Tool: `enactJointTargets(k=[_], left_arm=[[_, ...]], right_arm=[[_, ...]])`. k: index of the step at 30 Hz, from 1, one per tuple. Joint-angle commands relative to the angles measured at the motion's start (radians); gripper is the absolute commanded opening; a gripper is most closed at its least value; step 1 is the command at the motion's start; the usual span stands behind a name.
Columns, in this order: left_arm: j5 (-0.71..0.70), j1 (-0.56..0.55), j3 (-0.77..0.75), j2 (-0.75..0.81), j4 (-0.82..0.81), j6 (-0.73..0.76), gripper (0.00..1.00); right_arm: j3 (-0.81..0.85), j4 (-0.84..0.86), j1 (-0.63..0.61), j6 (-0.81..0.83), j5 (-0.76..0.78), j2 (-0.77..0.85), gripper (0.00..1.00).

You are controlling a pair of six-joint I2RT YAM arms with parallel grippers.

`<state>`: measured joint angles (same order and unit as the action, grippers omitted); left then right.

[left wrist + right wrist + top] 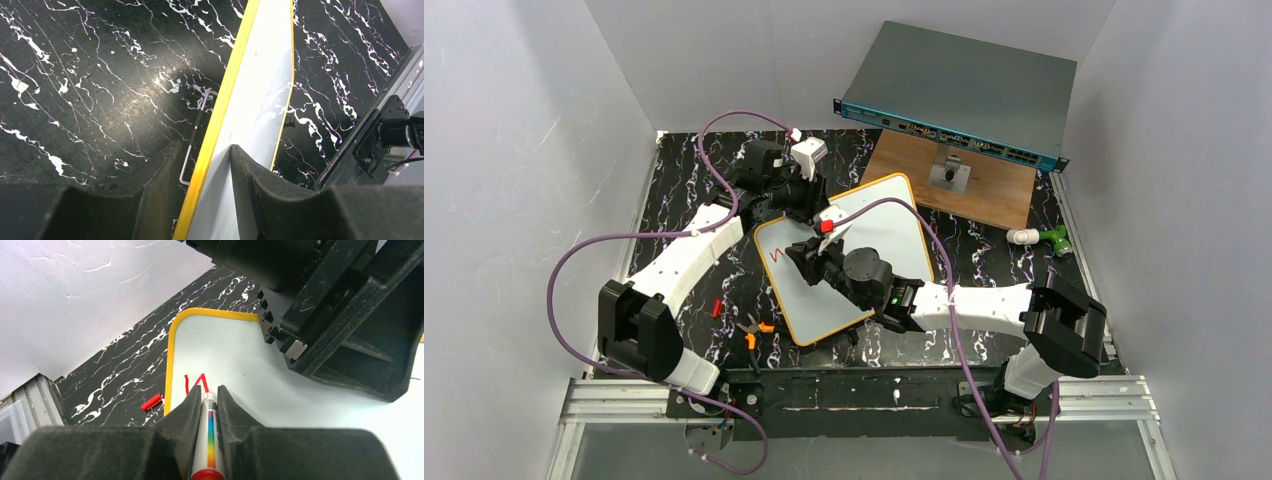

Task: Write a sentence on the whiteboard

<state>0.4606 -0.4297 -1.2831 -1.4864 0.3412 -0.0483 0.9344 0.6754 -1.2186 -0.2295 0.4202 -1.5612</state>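
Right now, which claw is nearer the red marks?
Right. The right claw holds the marker at the red marks; the left claw clamps the far edge of the whiteboard.

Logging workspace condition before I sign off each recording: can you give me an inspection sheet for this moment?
Surface: black white-veined table top.
Job's things: whiteboard held up tilted above mid-table; sentence is only a few red strokes near one corner.
Clutter: orange-handled pliers and red cap beside the whiteboard; white-and-green object at the right; wooden board with metal bracket; grey rack box behind.
Grippers: left gripper clamps the whiteboard's rim; right gripper shut on the marker, tip at the board.
Cables: purple cables loop from both arms; one crosses the whiteboard.
Surroundings: pale walls on three sides.
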Motion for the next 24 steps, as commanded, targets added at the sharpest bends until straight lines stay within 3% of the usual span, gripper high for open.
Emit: enactJointTargets(k=[1,24], left_arm=[[-0.04,-0.006,-0.006,0.078,-0.019,0.021,0.0],[-0.043,-0.008,-0.005,0.08,-0.022,0.022,0.0]], right_arm=[[-0.01,-0.059,0.002,0.015,0.046,-0.003,0.01],[-0.014,-0.1,-0.009,0.014,0.088,0.016,0.01]])
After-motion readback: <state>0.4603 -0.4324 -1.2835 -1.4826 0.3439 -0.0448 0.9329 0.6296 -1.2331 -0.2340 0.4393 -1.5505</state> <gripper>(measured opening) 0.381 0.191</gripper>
